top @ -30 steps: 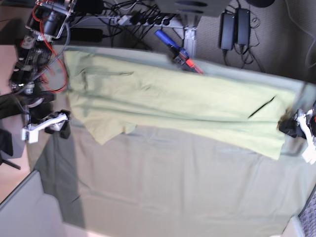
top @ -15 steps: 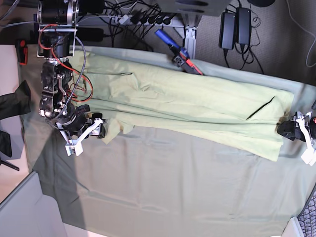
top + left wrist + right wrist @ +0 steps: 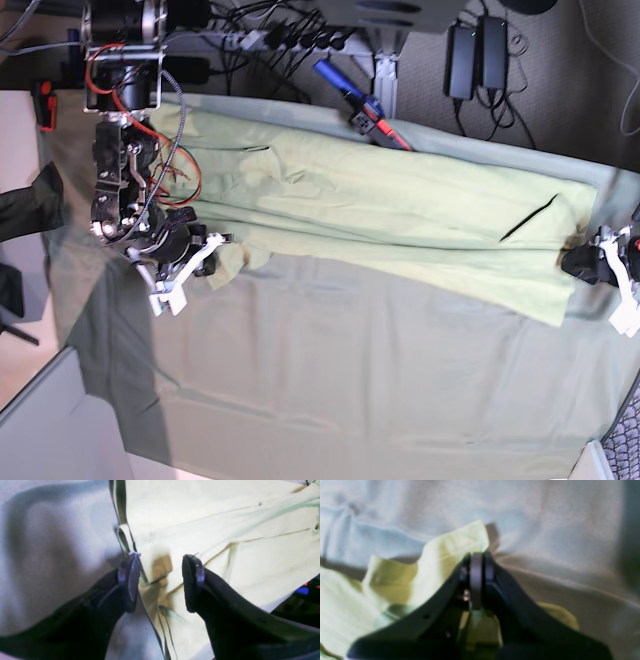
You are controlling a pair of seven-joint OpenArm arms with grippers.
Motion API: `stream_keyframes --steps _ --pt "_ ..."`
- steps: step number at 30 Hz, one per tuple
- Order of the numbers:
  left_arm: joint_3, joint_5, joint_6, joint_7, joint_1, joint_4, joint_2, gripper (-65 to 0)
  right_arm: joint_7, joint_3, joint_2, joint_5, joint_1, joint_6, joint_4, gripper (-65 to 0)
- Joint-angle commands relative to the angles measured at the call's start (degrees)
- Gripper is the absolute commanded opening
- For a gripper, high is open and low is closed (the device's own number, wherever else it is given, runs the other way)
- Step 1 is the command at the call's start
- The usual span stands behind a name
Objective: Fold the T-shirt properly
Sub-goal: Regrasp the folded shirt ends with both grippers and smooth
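now the right gripper [image 3: 195,258] has swung in from the table's left edge to the shirt [image 3: 400,225] and sits at its near-left corner, jaws pressed together on a fold of that fabric, so the fold looks ready to begin. meanwhile the left gripper [image 3: 160,580] stays at the shirt's right end, jaws spread, hem lying between them but not pinched. the shirt lies stretched across the far half of the cloth [image 3: 350,380].
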Motion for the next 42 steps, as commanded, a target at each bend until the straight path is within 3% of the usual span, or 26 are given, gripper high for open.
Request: stream_keyframes --steps 1,8,12,23,30,36,37,40,42 --pt "-0.5 -1.0 -0.8 -0.8 -1.1 0.9 -1.1 -34.3 0.7 0.3 0.8 0.5 1.4 3.5 1.3 -65.0" --pt "-0.5 -0.9 -0.8 -0.8 -1.1 0.9 -1.1 -34.3 -0.9 1.1 0.8 0.8 1.3 3.5 1.9 -65.0" --pt "-0.5 -0.9 -0.8 -0.2 -1.1 1.2 -1.2 -34.3 -3.6 4.0 0.8 4.9 -0.7 3.5 6.4 -65.0" --pt "-0.5 -0.4 -0.8 1.2 2.5 17.5 -1.2 -34.3 -6.6 13.3 1.3 10.9 -19.3 3.8 27.9 -65.0" --pt "-0.5 0.9 -0.8 0.9 2.9 17.9 -1.2 -34.3 -6.5 15.8 1.2 10.8 -31.4 3.7 39.0 -65.0" --pt "-0.5 3.2 -0.8 -0.9 2.9 17.9 -1.1 -34.3 -6.6 16.2 1.1 8.7 -35.0 3.7 39.9 -65.0" --pt "-0.5 3.9 -0.8 -1.8 2.9 17.9 -1.1 -34.3 -6.6 16.2 1.1 8.7 -35.0 3.6 39.9 -60.5" --pt "-0.5 7.6 -0.8 -6.1 2.9 17.9 -1.1 -34.3 -6.6 16.2 1.1 8.7 -35.0 3.7 39.9 -36.8" --pt "-0.5 11.2 -0.8 -9.6 2.9 17.9 -1.1 -34.3 -6.4 16.2 1.1 8.7 -35.0 3.7 39.9 -32.7"
